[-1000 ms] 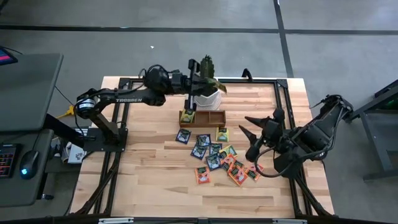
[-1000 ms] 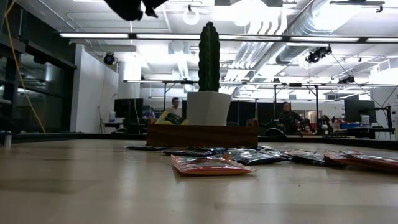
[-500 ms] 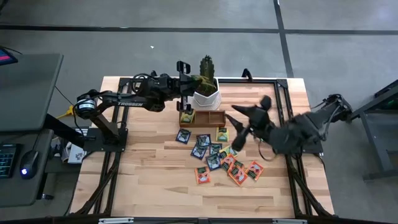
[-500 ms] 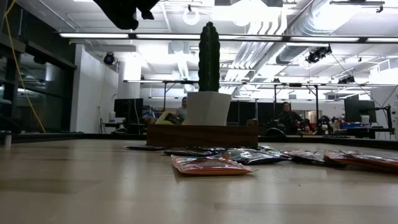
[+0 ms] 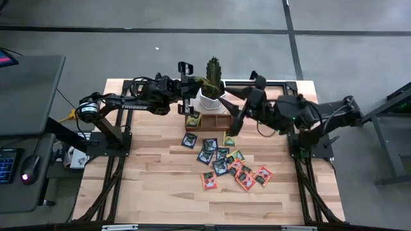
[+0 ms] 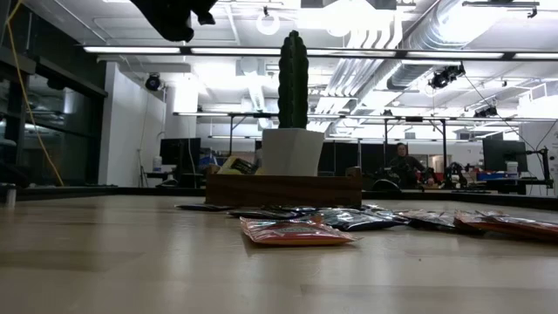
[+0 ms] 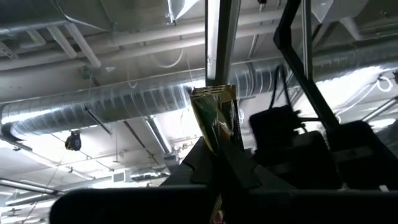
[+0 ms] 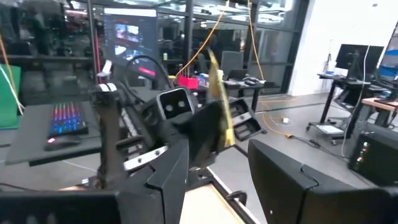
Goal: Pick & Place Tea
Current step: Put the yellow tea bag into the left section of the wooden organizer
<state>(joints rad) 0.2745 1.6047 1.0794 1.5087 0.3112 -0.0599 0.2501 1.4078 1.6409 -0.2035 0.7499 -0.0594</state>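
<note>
My left gripper (image 5: 191, 87) is high above the table beside the cactus pot (image 5: 213, 97), shut on a yellow-green tea sachet (image 7: 215, 121). The sachet also shows edge-on in the right wrist view (image 8: 219, 106). My right gripper (image 5: 236, 115) is open and empty, in the air over the right end of the brown wooden tray (image 5: 209, 121), facing my left gripper. One yellow sachet (image 5: 192, 119) lies in the tray's left compartment. Several yellow-green, dark and orange-red sachets (image 5: 226, 164) lie flat on the table, nearer than the tray. My left gripper pinches the sachet between its two fingers by one end (image 7: 214, 144). The rest of the sachet sticks out past the fingertips. The gripper is tipped upward, its wrist view looking at the ceiling. The sachet is lifted clear of the table and tray.
The white pot with the tall green cactus (image 6: 293, 83) stands right behind the tray (image 6: 283, 187), close to both grippers. Black frame rails run along the table's far and side edges (image 5: 292, 109). Bare wood lies toward the near edge (image 5: 167, 192).
My right gripper has swung from the right of the sachet pile toward the table's far-left, up over the tray's right end, and now faces my left gripper. My left gripper, still holding the sachet, has drawn back a little toward the table's left.
</note>
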